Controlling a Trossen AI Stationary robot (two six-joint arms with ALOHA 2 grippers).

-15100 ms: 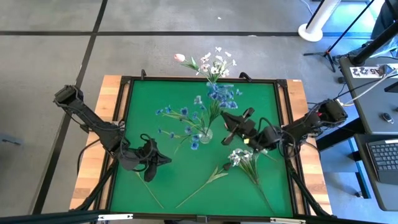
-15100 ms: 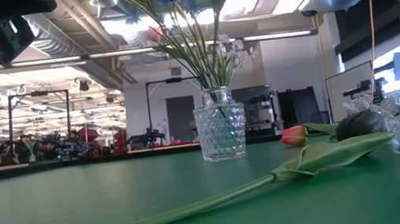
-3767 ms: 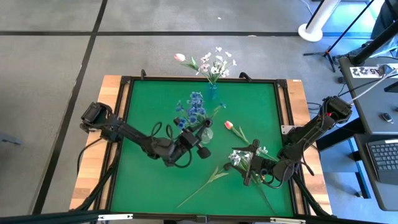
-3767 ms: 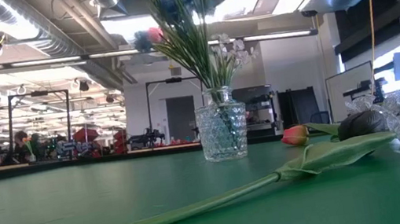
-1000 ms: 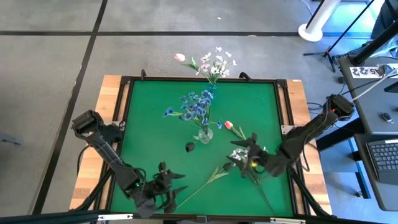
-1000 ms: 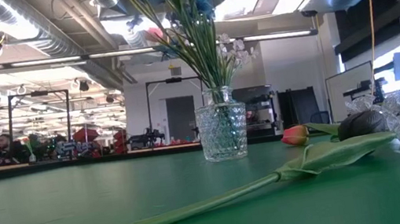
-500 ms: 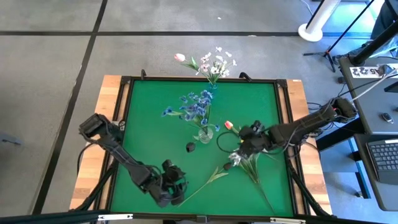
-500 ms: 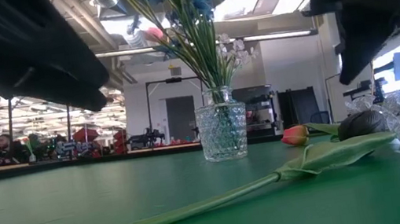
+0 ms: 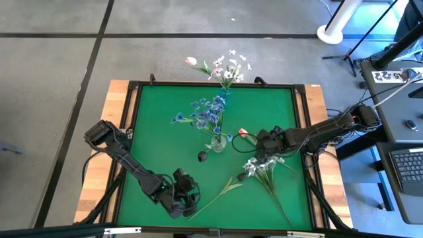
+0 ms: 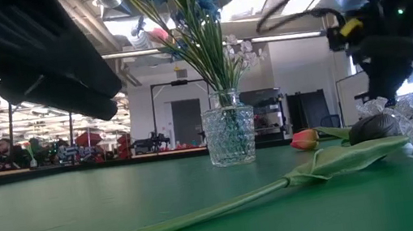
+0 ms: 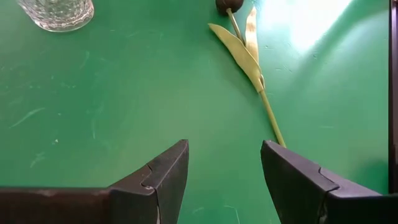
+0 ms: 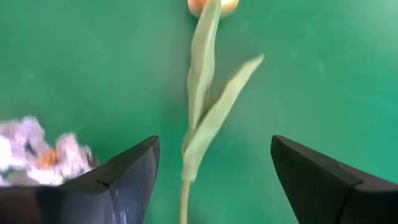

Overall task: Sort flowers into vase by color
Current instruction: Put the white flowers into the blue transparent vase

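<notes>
Green table [image 9: 158,132], two arms over it. One clear glass vase [image 9: 217,141] at table centre holds one bunch of blue blossom sprays [image 9: 203,114]; stem count not readable. A second vase [image 9: 226,92] at the far edge holds white sprays plus one pink tulip [image 9: 191,61].

Left gripper [image 9: 187,198] sits low near the front edge, fingers [image 11: 163,171] spread apart, nothing between them, just beside the stalk end of one near-black tulip [image 9: 218,194] lying flat; in the left wrist view its dark head [image 11: 227,5] points to the top, well right of the vase base.

Right gripper [image 9: 262,143] hovers right of the centre vase, fingers [image 12: 134,163] wide apart and empty, over one pink tulip on the mat [image 9: 243,132]; the right wrist view shows its stalk and two leaves [image 12: 205,118] between the fingers.

One heap of white blossom sprays [image 9: 260,167] lies right of centre, touching the gripper's near side. One near-black tulip stands in the centre vase, leaning out over its front left.
</notes>
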